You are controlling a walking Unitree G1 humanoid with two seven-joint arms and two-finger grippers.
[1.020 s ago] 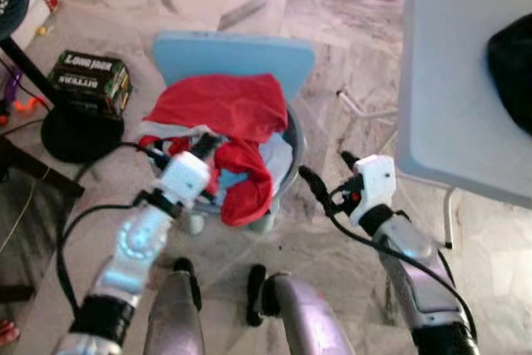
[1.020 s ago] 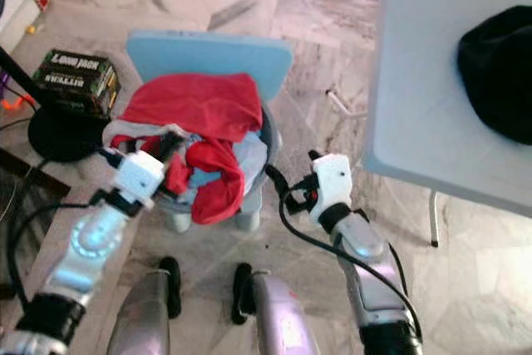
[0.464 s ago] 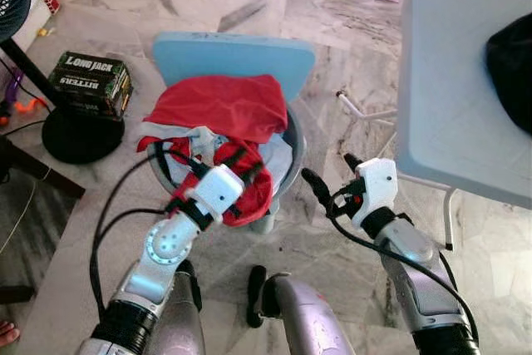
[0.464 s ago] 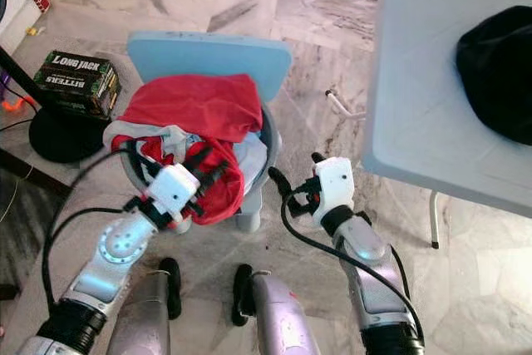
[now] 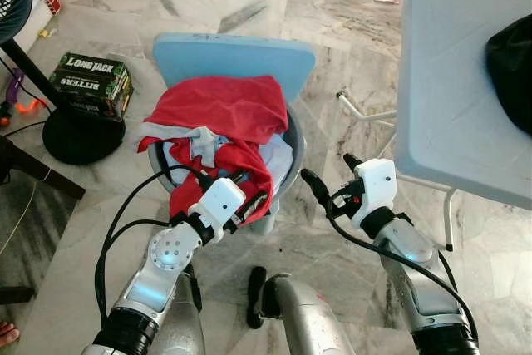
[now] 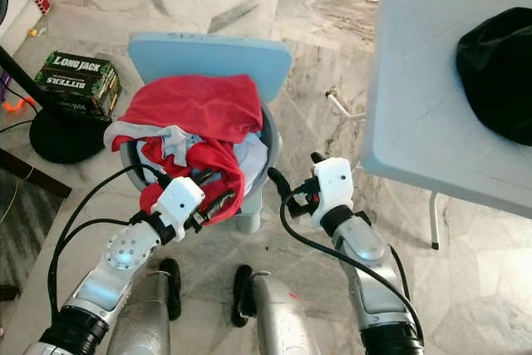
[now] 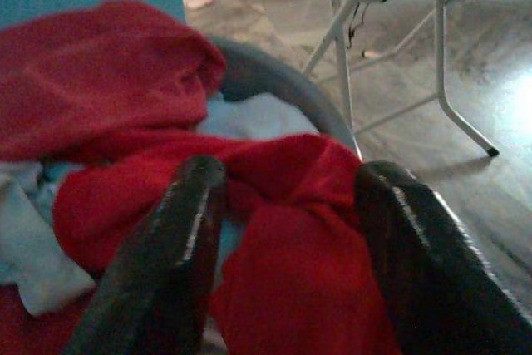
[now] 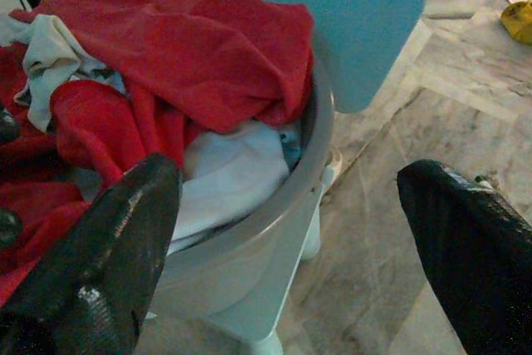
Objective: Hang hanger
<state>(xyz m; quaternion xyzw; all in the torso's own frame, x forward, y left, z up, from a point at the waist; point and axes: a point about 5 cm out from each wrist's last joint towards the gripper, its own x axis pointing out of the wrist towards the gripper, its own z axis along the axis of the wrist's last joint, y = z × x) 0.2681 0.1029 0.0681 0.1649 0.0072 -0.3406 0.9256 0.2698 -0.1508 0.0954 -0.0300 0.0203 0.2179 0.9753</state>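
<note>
Marble floor: one basin [image 5: 293, 140], two red garments; left gripper [image 7: 283, 230] spread around one, right gripper [image 5: 327, 179] spread, empty.

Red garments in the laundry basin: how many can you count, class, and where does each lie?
2. One red cloth drapes over the basin's back edge; another red cloth hangs over its front, between the left gripper's open fingers. More may lie buried underneath.

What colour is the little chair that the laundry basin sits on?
Light blue; the chair backrest shows best in the right eye view, behind the grey basin of clothes.
</note>
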